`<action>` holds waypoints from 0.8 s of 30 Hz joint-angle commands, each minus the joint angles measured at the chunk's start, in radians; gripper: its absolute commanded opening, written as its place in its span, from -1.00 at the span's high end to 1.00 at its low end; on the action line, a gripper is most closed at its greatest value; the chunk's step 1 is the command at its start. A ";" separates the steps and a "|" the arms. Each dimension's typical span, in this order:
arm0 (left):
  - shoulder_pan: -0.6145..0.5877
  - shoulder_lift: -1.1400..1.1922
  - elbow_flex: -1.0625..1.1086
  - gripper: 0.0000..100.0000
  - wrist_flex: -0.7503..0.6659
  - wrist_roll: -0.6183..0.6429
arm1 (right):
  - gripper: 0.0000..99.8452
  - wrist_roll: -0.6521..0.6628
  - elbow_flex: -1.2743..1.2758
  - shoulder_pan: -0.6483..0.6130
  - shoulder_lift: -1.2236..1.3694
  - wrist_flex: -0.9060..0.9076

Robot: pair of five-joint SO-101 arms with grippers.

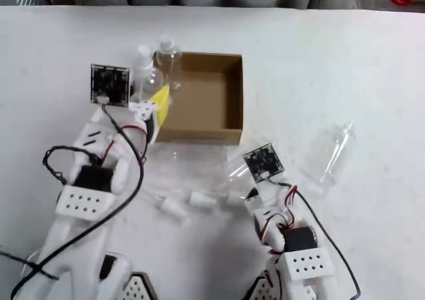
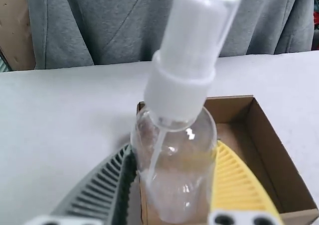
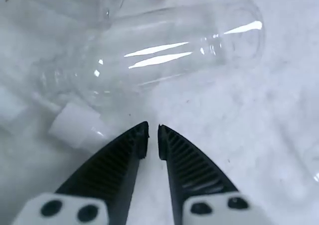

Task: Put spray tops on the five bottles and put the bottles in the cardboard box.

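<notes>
The box (image 1: 202, 97) sits mid-table. At its left wall the left gripper (image 2: 172, 185) holds 1 bottle (image 2: 174, 165) upright, with a spray top (image 2: 189, 51) on it. A 2nd bottle (image 1: 168, 56) stands just behind, by the box's far left corner. In front of the box lie 3 loose tops (image 1: 174, 208). A lying bottle (image 3: 164, 56) is beside them, just ahead of the right gripper (image 3: 153, 135). A 4th bottle (image 1: 330, 152) lies well right of the box.

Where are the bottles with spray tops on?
High view: one capped bottle sits in the left arm's jaws at the cardboard box's left wall, beside another capped bottle.
</notes>
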 commanded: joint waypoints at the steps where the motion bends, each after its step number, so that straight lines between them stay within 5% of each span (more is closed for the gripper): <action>1: 0.013 0.065 -0.075 0.95 -0.091 -0.009 | 0.97 0.011 0.008 0.010 -0.005 -0.024; 12: 0.013 0.262 -0.086 0.95 -0.293 -0.006 | 0.97 0.014 0.008 0.012 -0.005 -0.019; 24: 0.013 0.476 -0.245 0.95 -0.302 -0.003 | 0.97 0.017 0.008 0.012 -0.005 -0.019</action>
